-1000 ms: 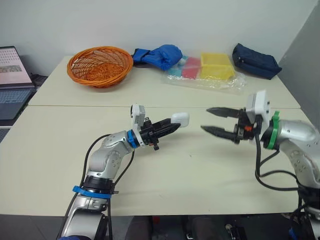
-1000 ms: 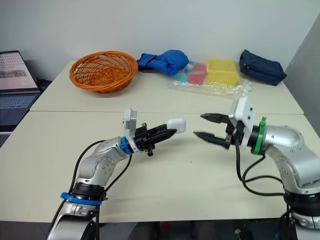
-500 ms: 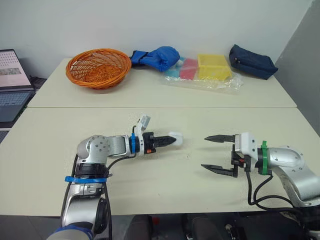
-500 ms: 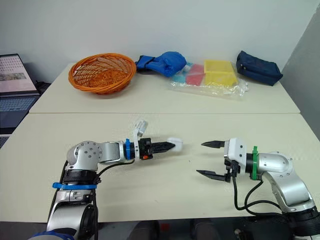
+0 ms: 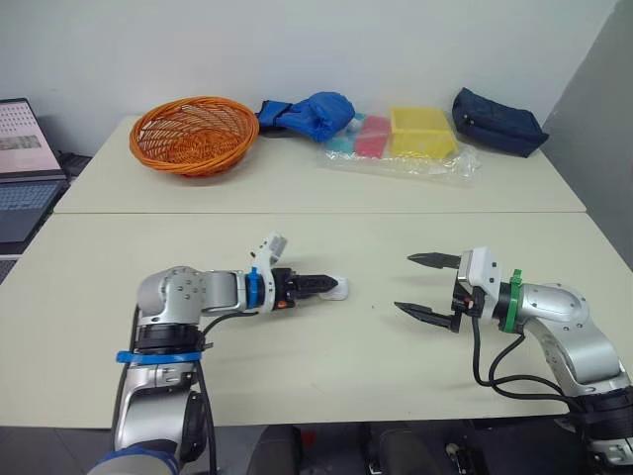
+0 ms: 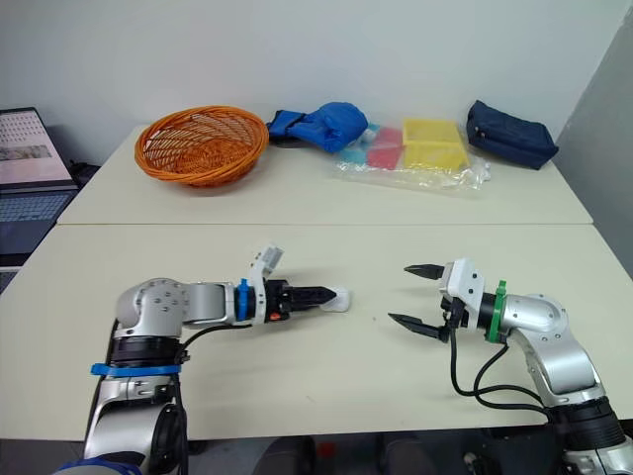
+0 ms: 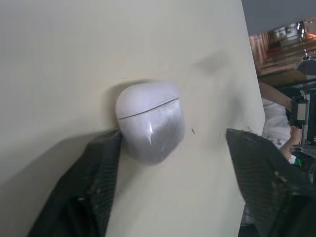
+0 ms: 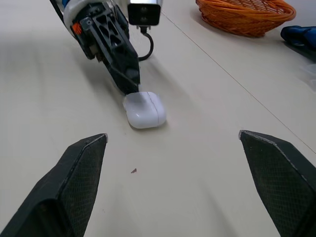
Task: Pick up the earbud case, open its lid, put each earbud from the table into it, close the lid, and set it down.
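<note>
Now earbud case lies on the table, lid shut, between the two arms; likely the set-down step. Left gripper is spread, one finger touching the case's side, so no grip. Right gripper hangs near, jaws wide apart, holding nothing.

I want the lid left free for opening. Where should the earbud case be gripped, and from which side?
Probably grip the earbud case by its body below the lid seam, pinched across the two sides. It lies flat on the table with its lid end away from the left gripper, so coming from that side leaves the lid clear.
</note>
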Motion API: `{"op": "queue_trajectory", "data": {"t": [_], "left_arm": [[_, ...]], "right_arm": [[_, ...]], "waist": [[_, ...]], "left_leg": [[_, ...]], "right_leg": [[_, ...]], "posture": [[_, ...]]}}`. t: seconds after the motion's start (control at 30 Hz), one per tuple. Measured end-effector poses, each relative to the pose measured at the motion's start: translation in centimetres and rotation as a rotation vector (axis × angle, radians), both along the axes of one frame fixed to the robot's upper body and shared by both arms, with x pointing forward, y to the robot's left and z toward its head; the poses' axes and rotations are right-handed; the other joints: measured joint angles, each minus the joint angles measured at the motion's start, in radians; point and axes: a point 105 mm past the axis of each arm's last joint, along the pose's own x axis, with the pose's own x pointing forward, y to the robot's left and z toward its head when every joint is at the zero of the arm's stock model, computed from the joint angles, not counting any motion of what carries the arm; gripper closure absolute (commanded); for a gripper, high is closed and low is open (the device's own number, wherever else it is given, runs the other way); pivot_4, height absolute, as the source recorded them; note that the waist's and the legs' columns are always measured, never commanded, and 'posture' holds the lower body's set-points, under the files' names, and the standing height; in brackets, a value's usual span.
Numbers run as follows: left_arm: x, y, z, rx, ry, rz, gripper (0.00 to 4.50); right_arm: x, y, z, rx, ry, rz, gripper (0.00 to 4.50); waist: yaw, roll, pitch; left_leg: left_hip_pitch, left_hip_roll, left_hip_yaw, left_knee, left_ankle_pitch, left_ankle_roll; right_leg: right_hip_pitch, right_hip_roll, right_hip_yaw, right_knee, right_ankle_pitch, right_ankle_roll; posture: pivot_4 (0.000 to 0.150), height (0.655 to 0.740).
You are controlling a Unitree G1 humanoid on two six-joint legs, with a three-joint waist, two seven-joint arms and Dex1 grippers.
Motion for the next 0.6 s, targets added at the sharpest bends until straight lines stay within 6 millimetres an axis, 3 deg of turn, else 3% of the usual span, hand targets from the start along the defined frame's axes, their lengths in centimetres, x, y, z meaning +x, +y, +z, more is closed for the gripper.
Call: {"op": "queue_trajectory", "data": {"t": [0.1,0.17,0.23,0.3,0.37,0.47,0.6], "left_arm": [[0.1,3.4,0.9,0.067,-0.099,0.057,0.01],[0.1,5.8,2.5,0.133,-0.356,0.027,0.01],[-0.2,7.0,4.7,0.172,-0.567,-0.052,0.01],[-0.4,7.4,5.6,0.19,-0.642,-0.091,0.01],[-0.9,7.6,5.5,0.228,-0.726,-0.143,0.01],[-0.1,9.1,4.3,0.5,-0.921,-0.165,0.01],[0.1,9.5,3.9,0.605,-1.062,-0.195,0.01]], "right_arm": [[0.3,-0.2,0.0,-0.006,-0.01,-0.001,0.0],[0.5,-0.7,0.0,-0.013,-0.012,-0.012,0.0],[0.8,-1.4,0.2,-0.012,-0.012,-0.039,0.0],[1.1,-1.3,0.9,-0.003,-0.023,-0.036,0.0],[1.0,-1.3,1.5,-0.005,-0.033,-0.019,0.0],[-0.2,-1.6,1.1,-0.056,0.004,0.013,0.0],[-0.9,-1.4,0.3,-0.061,0.045,0.036,0.0]], "waist": [[-0.004,0.0,0.0],[-0.006,0.0,0.0],[0.006,0.0,0.0],[0.013,0.0,0.0],[0.017,0.0,0.0],[0.02,0.0,0.0],[0.019,0.0,0.0]], "left_leg": [[0.0,0.0,0.001,-0.001,0.0,0.0],[-0.001,0.0,0.002,-0.002,0.0,-0.001],[0.0,0.0,0.003,-0.003,0.0,-0.001],[-0.001,0.0,0.002,-0.003,0.0,-0.001],[-0.001,0.0,0.003,-0.003,0.0,-0.001],[-0.003,-0.001,0.003,-0.003,0.0,-0.001],[-0.003,-0.001,0.004,-0.003,0.0,-0.001]], "right_leg": [[0.0,0.0,0.001,0.0,0.0,0.0],[-0.001,-0.001,0.0,-0.001,-0.001,-0.003],[-0.001,-0.005,-0.001,-0.001,-0.003,-0.007],[-0.001,-0.007,-0.001,-0.001,-0.006,-0.01],[0.0,-0.008,-0.001,-0.001,-0.007,-0.009],[0.0,-0.016,-0.001,-0.002,-0.006,-0.007],[-0.001,-0.016,-0.002,-0.002,-0.004,-0.001]], "posture": [[0.15,0.74],[0.15,0.74],[0.15,0.74],[0.15,0.74],[0.15,0.74],[0.15,0.74],[0.15,0.74]]}}
